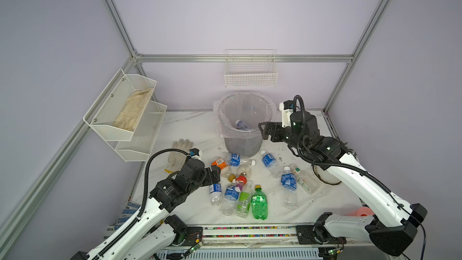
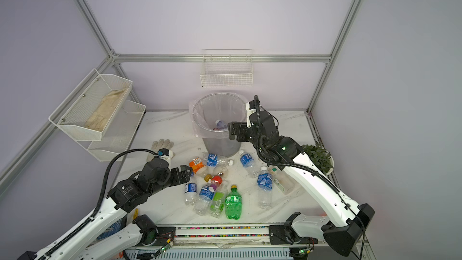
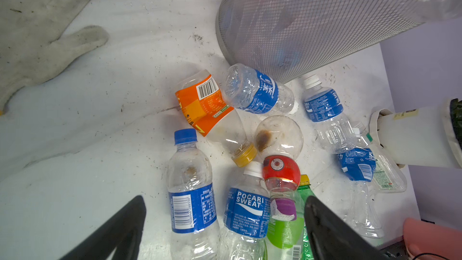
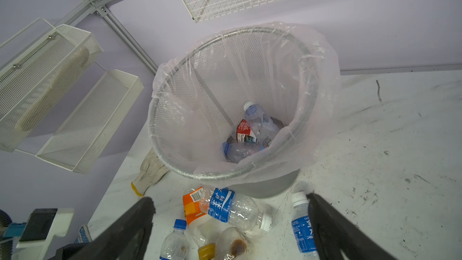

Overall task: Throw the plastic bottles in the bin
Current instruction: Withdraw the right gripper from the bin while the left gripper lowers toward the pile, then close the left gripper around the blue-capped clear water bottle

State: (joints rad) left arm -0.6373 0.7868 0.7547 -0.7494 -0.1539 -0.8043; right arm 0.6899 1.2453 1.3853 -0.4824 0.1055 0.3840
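Plastic bottles (image 1: 240, 183) lay in a loose heap on the white table (image 1: 190, 208), in front of the bin, in both top views.

Far left: a two-tier mesh shelf (image 1: 120, 116) on the side wall, above the tabletop. A work glove (image 1: 178, 150) lay flat below it, apart from the heap.

Left arm reached in from the front-left corner, forearm slanted toward the middle, wrist tipped down. The left gripper (image 1: 216, 171) hung over the heap's left edge, jaws spread wide, nothing between them. In the left wrist view its fingers (image 3: 120, 226) framed a blue-capped bottle (image 3: 190, 196). An orange-labelled bottle (image 1: 220, 163) lay just beyond the tips. Bare table showed between glove and heap, and along the front rail.

Centre: a green bottle (image 1: 259, 203) lay nearest the front edge. The bin (image 1: 243, 143) stood upright behind the heap, close to the back wall, its bag folded over the rim. The right wrist view showed a few discarded bottles (image 4: 250, 131) at its bottom.

Right arm rose from the front-right corner, bent at the elbow, wrist level and pointing left. The right gripper (image 1: 262, 131) sat at rim height by the bin's near-right side, jaws wide apart, empty. A potted plant (image 2: 316, 156) crowded the table's right edge beside the forearm. Open table lay right of the bin, behind the arm.
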